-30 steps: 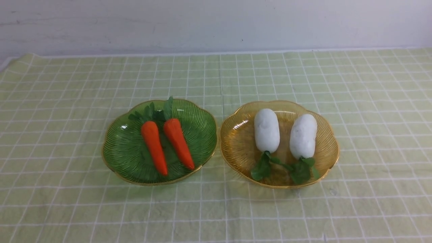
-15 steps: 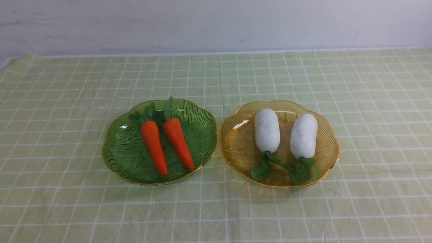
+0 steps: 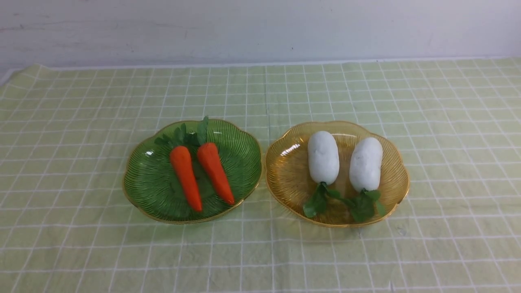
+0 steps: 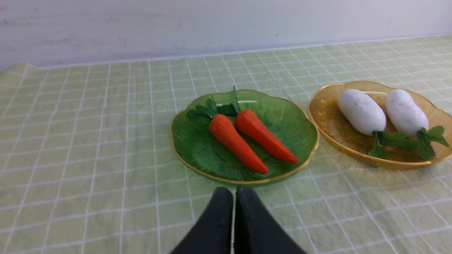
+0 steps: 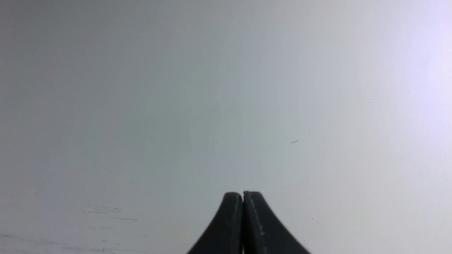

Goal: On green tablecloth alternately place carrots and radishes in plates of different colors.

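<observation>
Both carrots point(image 3: 186, 175) lie on the green plate point(image 3: 146, 183), left; both radishes point(image 3: 323, 156) on the amber plate point(image 3: 287, 175), right; left end effector point(image 4: 233, 193) and right end effector point(image 5: 243, 196) are pinched shut, empty; descending closed could shove a plate.

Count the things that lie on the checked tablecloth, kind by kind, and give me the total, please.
Carrots: 2
Radishes: 2
Plates: 2 (1 green, 1 amber)
Total: 6
</observation>
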Robot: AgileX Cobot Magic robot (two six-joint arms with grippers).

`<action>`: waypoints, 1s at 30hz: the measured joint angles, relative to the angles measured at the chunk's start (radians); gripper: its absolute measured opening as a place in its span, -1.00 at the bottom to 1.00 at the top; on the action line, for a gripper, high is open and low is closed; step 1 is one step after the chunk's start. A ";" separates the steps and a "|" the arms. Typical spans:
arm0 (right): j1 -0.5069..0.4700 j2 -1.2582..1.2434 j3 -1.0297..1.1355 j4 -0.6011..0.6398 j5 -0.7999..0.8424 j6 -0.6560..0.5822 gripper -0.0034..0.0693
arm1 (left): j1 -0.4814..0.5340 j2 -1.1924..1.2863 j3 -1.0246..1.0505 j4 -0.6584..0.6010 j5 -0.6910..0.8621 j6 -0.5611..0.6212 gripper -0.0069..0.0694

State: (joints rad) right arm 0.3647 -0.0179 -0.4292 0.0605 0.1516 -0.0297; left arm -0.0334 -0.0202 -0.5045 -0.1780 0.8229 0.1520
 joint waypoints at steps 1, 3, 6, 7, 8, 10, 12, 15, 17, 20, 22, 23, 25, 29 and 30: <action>0.000 0.000 0.000 0.000 0.000 0.000 -0.95 | 0.000 0.000 0.041 0.004 -0.040 0.004 -0.84; 0.000 0.000 0.000 0.000 0.000 0.000 -0.95 | 0.000 0.000 0.099 0.015 -0.122 0.009 -0.84; 0.000 0.000 0.000 0.001 0.000 0.000 -0.95 | 0.000 0.001 0.298 0.030 -0.344 0.008 -0.84; 0.000 0.000 0.000 0.001 0.000 0.000 -0.95 | 0.000 0.001 0.368 0.030 -0.403 0.008 -0.84; 0.000 0.000 0.000 0.001 0.000 0.000 -0.95 | 0.000 0.001 0.419 0.032 -0.452 0.008 -0.84; 0.000 0.000 0.000 0.001 0.001 0.000 -0.95 | -0.011 0.001 0.494 0.033 -0.510 0.014 -0.84; 0.000 0.000 0.000 0.001 0.000 -0.001 -0.95 | -0.031 0.001 0.526 0.039 -0.509 0.028 -0.84; 0.000 0.000 0.000 0.003 0.002 -0.001 -0.95 | -0.050 0.001 0.530 0.066 -0.453 0.054 -0.84; 0.000 0.000 0.000 0.003 0.002 -0.001 -0.95 | -0.051 0.001 0.530 0.088 -0.435 0.065 -0.84; 0.000 0.000 0.000 0.003 0.003 -0.001 -0.95 | -0.052 0.001 0.530 0.100 -0.434 0.060 -0.84; 0.000 0.000 0.000 0.003 0.003 -0.001 -0.95 | -0.052 0.001 0.530 0.102 -0.435 0.022 -0.84; 0.000 0.000 0.000 0.003 0.003 -0.001 -0.95 | -0.052 0.001 0.530 0.102 -0.435 0.002 -0.84; 0.000 0.000 0.000 0.003 0.003 -0.001 -0.95 | -0.052 0.001 0.530 0.102 -0.435 -0.056 -0.84; 0.000 0.000 0.000 0.003 0.003 -0.001 -0.95 | -0.052 0.001 0.530 0.103 -0.435 -0.097 -0.84; 0.000 0.000 0.000 0.003 0.003 -0.001 -0.95 | -0.052 0.001 0.530 0.103 -0.435 -0.103 -0.84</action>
State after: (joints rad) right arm 0.3647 -0.0179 -0.4292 0.0632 0.1550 -0.0305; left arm -0.0857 -0.0193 0.0258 -0.0752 0.3878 0.0490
